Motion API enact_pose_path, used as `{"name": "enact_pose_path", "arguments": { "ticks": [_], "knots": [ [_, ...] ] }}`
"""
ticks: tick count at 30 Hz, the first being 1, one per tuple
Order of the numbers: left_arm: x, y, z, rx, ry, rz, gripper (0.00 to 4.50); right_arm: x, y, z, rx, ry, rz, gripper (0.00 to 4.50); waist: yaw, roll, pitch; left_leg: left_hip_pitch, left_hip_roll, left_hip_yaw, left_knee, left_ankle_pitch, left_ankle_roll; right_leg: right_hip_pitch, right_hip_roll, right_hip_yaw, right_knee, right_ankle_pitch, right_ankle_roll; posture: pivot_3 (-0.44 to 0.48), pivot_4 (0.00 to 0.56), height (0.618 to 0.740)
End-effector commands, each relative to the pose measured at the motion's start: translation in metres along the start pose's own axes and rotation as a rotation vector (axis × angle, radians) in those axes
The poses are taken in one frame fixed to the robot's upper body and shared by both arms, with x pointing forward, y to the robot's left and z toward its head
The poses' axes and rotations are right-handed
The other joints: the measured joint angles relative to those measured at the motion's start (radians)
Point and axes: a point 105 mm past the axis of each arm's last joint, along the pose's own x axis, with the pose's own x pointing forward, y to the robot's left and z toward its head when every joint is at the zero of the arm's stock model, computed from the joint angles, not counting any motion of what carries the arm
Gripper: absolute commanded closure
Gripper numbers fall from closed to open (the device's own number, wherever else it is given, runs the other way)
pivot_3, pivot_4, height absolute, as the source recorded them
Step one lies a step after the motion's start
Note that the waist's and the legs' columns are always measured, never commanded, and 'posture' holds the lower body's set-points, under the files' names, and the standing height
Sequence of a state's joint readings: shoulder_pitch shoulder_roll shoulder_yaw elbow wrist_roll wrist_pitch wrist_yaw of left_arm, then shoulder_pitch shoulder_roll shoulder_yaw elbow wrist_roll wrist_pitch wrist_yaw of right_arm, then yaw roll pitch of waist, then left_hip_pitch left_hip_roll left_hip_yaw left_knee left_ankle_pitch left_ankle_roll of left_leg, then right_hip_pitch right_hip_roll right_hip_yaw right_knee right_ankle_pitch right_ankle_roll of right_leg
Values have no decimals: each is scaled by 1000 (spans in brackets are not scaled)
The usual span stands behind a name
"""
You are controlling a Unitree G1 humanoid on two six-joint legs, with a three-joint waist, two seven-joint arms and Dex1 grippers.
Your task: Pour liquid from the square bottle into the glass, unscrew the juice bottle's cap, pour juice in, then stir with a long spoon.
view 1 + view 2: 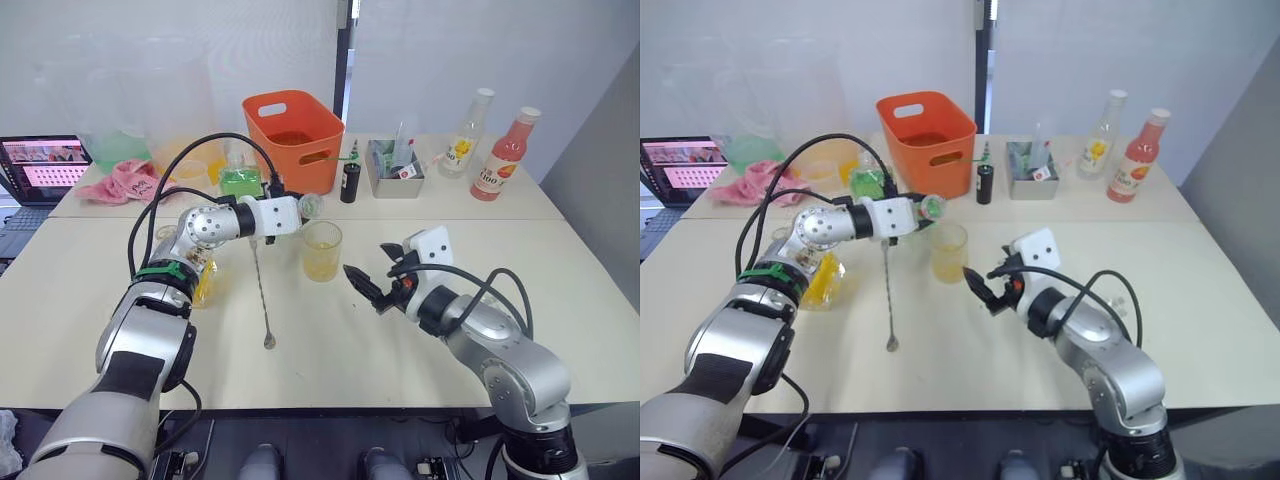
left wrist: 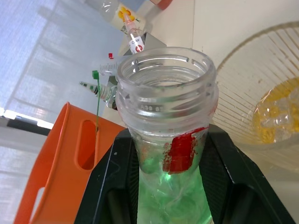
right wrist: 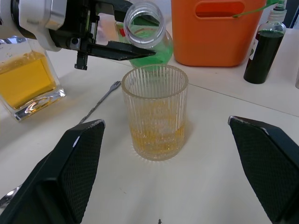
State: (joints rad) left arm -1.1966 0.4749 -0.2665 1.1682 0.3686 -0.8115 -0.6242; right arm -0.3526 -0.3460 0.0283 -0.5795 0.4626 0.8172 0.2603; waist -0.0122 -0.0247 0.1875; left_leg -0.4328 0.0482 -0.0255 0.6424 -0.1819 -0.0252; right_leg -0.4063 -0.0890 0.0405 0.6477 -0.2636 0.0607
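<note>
On your far left a laptop sits at the edge of the surface, with a pink cloth just beside it. Next comes the square bottle, upright and partly full of amber liquid, close to your left forearm. Your left hand is clenched around the neck of the juice bottle; the bottle is uncapped, holds green liquid, and is tipped so its open mouth hangs by the far-left rim of the glass. Below that hand the long spoon lies flat on the surface, bowl toward you, handle running back toward the glass. The ribbed glass stands upright with a shallow layer of yellow liquid in its bottom. Behind it is an orange basket, a small dark bottle and a grey tray of small items. Your right hand hovers just right of the glass, released, fingers spread wide and touching nothing. Two more bottles stand far back on the right.
</note>
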Motion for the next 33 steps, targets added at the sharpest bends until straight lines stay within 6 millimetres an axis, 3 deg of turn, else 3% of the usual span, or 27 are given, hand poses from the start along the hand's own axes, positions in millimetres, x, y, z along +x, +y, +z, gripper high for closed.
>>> {"name": "enact_pose_path", "arguments": {
  "ticks": [1,15,33],
  "knots": [
    [-1,29,19,131,-50,81,3117,-3,1,16,-30,-51,-5,18,0,0,0,0,0,0,0,0,0,0,0,0,0,0,0,0,150,739],
    [3,32,15,322,8,105,3117,-3,5,16,-11,-58,-4,18,0,0,0,-1,0,0,0,0,0,-1,0,0,0,0,0,0,150,739],
    [4,35,20,435,-8,122,3117,-5,9,15,8,-57,-4,18,0,0,0,-5,-1,0,0,0,0,-5,-1,0,1,0,0,0,150,739]
  ]
}}
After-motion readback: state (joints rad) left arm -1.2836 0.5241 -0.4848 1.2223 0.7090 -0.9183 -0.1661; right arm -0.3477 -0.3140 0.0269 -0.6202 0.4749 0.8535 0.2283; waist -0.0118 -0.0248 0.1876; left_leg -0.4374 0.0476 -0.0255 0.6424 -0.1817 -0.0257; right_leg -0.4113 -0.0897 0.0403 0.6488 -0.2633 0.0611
